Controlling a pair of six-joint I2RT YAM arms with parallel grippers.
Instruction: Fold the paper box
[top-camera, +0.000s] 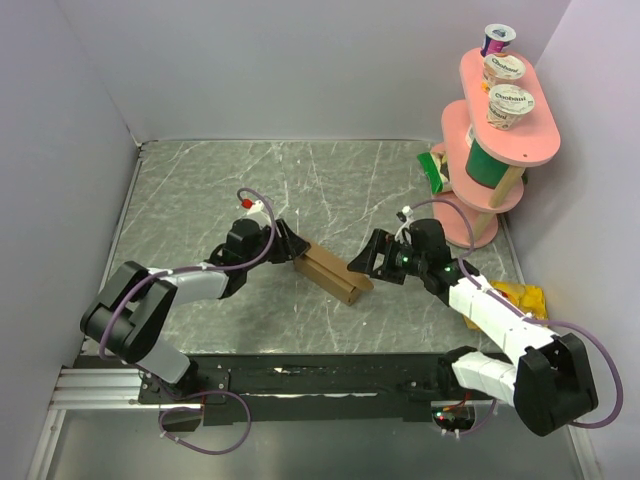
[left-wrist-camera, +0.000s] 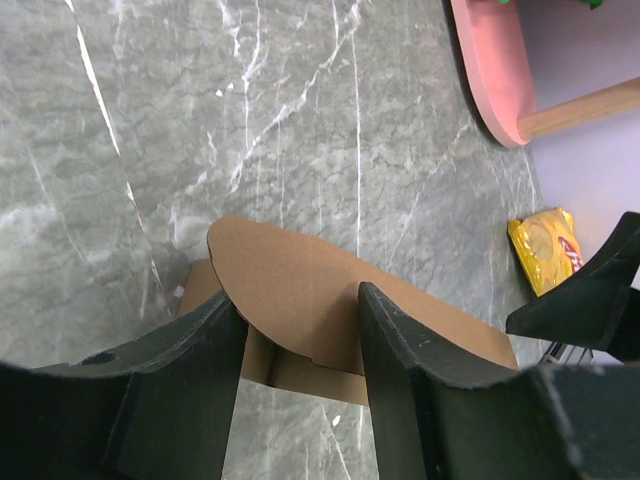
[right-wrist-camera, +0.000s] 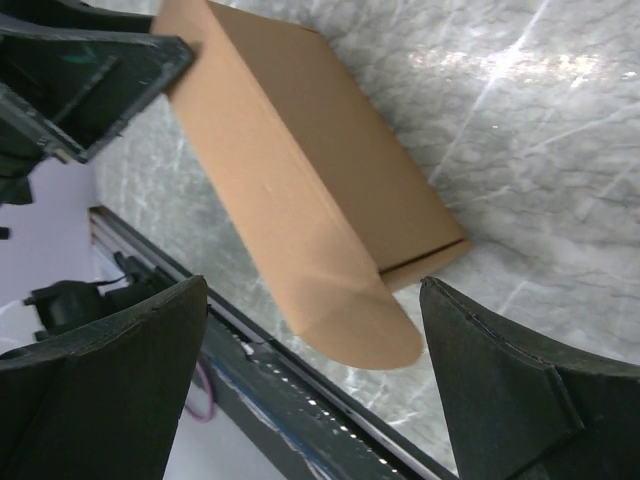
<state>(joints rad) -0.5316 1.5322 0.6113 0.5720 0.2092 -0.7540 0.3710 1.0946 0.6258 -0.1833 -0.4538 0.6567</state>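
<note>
The paper box (top-camera: 335, 272), plain brown cardboard, lies folded up as a long narrow box on the marble table between both arms. My left gripper (top-camera: 295, 250) is at its upper-left end. In the left wrist view the rounded end flap (left-wrist-camera: 290, 290) shows in the gap of the left gripper (left-wrist-camera: 295, 297), whose fingers stand apart over the box, pinching nothing. My right gripper (top-camera: 365, 262) is at the lower-right end. In the right wrist view the right gripper (right-wrist-camera: 312, 290) stands wide open around the other rounded flap (right-wrist-camera: 360, 325), with both fingers clear of the cardboard.
A pink three-tier stand (top-camera: 520, 150) with yogurt cups (top-camera: 508, 105) and a green can (top-camera: 487, 163) stands at the back right. A yellow snack bag (top-camera: 520, 297) lies beside the right arm. Grey walls close in the table on three sides.
</note>
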